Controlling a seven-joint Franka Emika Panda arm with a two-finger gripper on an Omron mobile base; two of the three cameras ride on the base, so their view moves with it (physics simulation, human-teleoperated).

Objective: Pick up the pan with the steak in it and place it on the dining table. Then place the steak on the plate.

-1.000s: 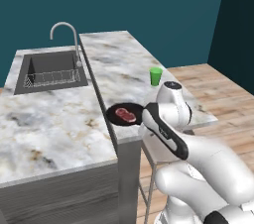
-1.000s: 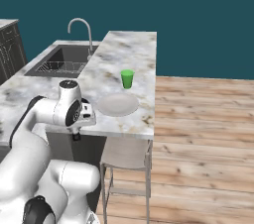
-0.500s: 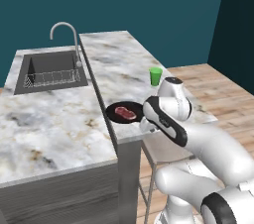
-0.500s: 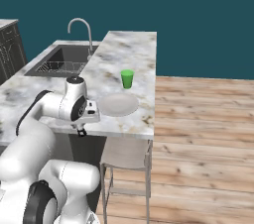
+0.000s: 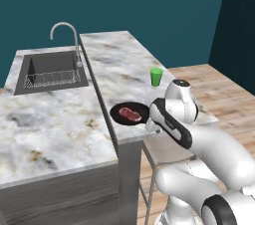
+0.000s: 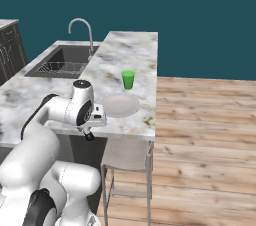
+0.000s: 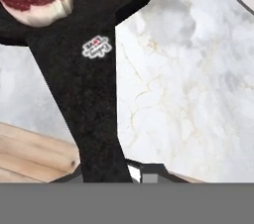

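Your gripper (image 7: pixel 130 171) pinches the pan (image 5: pixel 129 113) handle; pan rests on the dining table (image 5: pixel 124 64), steak (image 5: pixel 129 114) not yet on the plate (image 6: pixel 121 105).

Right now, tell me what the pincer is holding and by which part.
The pincer looks closed on the pan at the far end of its long black handle; the steak lies in the pan, which sits on the dining table.
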